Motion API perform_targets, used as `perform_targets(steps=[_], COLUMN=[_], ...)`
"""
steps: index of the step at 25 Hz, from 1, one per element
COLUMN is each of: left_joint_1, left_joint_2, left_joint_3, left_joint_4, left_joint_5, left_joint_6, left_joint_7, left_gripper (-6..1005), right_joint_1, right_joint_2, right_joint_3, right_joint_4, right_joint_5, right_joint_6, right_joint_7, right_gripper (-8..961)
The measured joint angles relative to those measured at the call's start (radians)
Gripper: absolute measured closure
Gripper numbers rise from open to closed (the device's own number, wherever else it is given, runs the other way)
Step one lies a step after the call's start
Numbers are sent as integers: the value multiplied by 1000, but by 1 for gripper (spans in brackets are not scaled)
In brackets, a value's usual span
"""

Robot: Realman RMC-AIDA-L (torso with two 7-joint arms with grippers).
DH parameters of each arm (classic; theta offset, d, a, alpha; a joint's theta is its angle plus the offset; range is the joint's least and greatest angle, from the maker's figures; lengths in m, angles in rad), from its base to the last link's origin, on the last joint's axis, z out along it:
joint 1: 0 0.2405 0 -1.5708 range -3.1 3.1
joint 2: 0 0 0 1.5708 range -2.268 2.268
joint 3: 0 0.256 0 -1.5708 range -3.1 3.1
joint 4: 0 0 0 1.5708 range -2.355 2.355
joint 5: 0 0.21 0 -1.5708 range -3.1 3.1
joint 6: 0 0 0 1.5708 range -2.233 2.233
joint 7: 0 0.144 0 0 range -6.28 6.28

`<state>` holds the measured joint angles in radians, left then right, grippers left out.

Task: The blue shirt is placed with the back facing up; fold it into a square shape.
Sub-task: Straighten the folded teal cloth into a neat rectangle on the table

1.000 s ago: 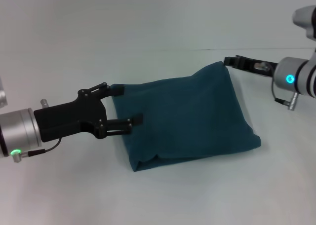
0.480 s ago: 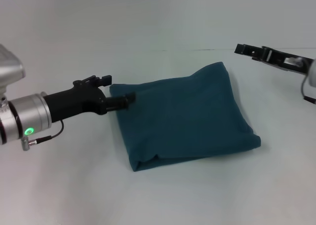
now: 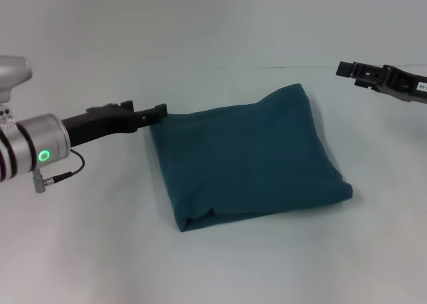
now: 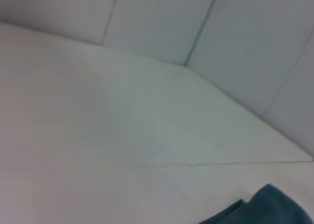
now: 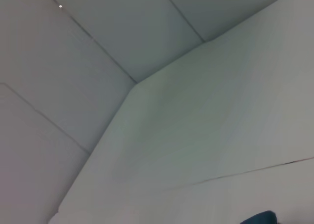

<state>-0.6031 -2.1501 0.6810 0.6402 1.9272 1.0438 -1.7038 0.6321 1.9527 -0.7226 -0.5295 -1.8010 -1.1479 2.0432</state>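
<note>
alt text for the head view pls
The blue shirt lies folded into a rough square on the white table. The left pincer sits at its far left corner; the right pincer hangs apart from it.

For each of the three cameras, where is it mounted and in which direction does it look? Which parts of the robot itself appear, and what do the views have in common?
Head view: on the robot's head, looking forward and down at the table; shows the folded blue shirt, the left gripper by its corner, and the right gripper apart from it.
Left wrist view: on the left arm, facing across the table towards the wall panels; no robot parts visible.
Right wrist view: on the right arm, facing table and wall; no robot parts visible.
Shared: the table in all three views; the shirt in the head and left wrist views.
</note>
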Motion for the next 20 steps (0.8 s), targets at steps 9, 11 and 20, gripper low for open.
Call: perform_targets(steps=[9,11,20], left_joint_1=[-9,-22,-73], left_joint_2=[-3,-2,0], left_joint_3=[124,141,212], left_joint_4=[-13,-37,-100], left_joint_5=[41,42,44], left_joint_6=[-173,-198,-253], left_joint_7=[-172,-173,-172], left_gripper=[156,157,163], right_joint_1=[-16,-16,-10], right_joint_2=[-13,-13,-14], right_joint_3=[9,9,8], right_joint_4=[0,0,0], right_joint_5=[-1,-1,-1], right_joint_6=[-36,-36,-31], right_joint_7=[13,14,25], right_gripper=[179,179,180])
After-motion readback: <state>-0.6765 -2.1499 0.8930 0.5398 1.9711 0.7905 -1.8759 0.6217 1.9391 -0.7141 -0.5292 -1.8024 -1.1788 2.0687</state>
